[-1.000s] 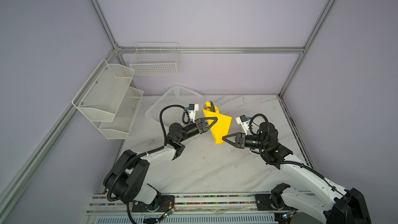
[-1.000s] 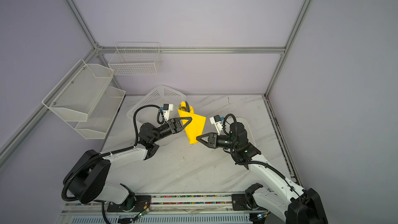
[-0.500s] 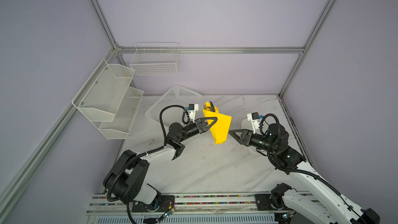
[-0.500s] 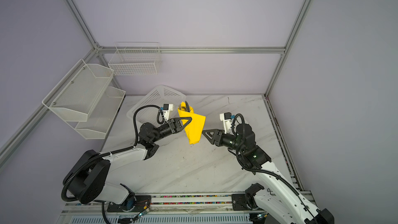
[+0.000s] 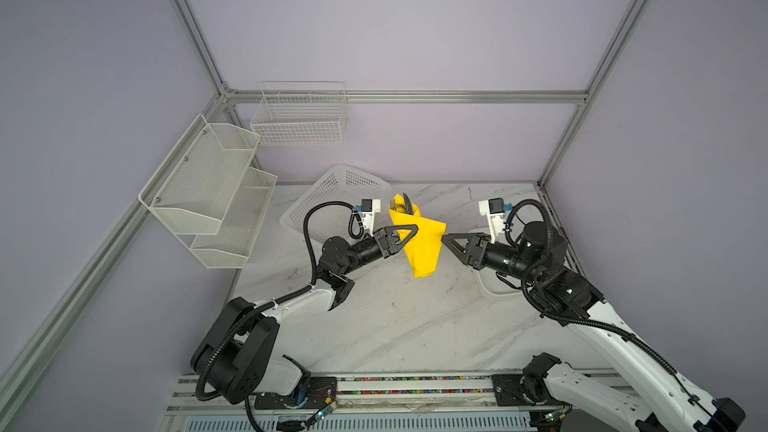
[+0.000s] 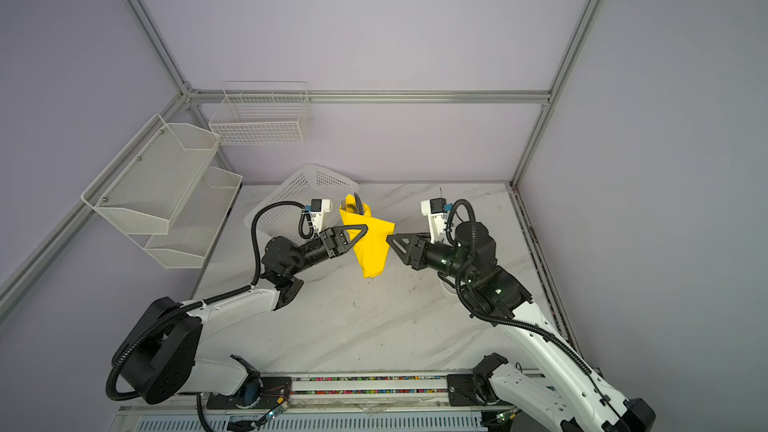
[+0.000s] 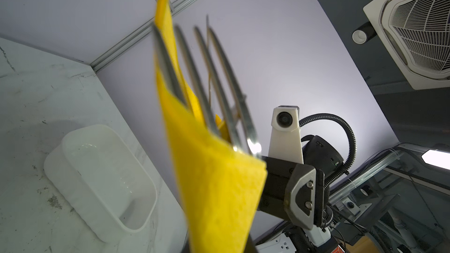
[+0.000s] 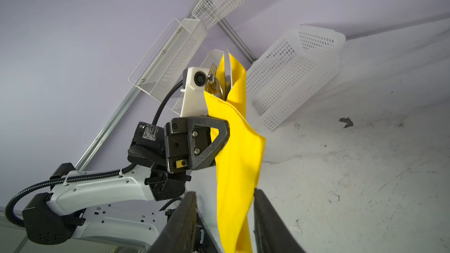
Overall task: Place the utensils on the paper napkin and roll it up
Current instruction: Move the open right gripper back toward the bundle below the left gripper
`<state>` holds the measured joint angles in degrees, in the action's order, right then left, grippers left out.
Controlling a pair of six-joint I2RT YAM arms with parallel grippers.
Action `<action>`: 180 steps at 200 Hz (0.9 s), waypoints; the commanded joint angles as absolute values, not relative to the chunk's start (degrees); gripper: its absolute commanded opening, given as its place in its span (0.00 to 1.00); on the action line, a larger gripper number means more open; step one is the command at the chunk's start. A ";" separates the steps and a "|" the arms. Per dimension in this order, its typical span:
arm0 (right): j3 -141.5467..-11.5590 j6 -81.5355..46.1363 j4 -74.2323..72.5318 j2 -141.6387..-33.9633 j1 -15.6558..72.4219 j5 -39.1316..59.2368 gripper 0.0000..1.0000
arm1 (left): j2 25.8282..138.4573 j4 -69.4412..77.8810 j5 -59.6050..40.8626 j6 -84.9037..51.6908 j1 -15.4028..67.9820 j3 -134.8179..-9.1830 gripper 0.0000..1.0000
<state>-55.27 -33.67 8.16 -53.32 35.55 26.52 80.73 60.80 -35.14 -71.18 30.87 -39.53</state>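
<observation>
Bright yellow thin paper napkin point(image 5: 420, 249): plain. Shiny silver metal utensils point(image 7: 219, 98): mirror-grey. White perforated plastic basket point(image 5: 332, 205): square-hole grid. White marble tabletop point(image 5: 395, 326): grey veins, dark scuffs. Black left end effector point(image 5: 413, 229), black right end effector point(image 5: 444, 238): matte. Smooth white plastic tray point(image 7: 97, 174): plain. Walls point(image 5: 374, 35): pale lilac.

Bright, even light, soft shadows; fork point(image 7: 246, 130) blurred close-up; wide-angle bending at edges

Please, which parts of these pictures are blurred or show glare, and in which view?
Left wrist view: the fork and the paper napkin are close and blurred, with a glint at the fork's neck. Right wrist view: the fingers of the right gripper look soft. Both top views: sharp, evenly lit.
</observation>
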 commanded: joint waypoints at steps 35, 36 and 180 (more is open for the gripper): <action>-60.58 -30.76 11.08 -56.04 42.32 17.96 0.41 | 78.42 62.67 -34.45 -69.70 30.56 -39.95 0.09; -60.61 -30.76 11.07 -56.10 42.34 17.90 0.41 | 78.41 62.67 -34.45 -69.65 30.57 -39.97 0.09; -50.65 -36.09 2.59 -51.10 42.98 21.44 0.70 | 77.63 63.35 -34.09 -70.64 30.54 -40.78 0.09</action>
<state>-52.58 -34.17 8.78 -49.78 42.76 14.48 79.88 59.02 -35.09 -70.89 30.87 -39.53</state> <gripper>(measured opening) 0.685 0.091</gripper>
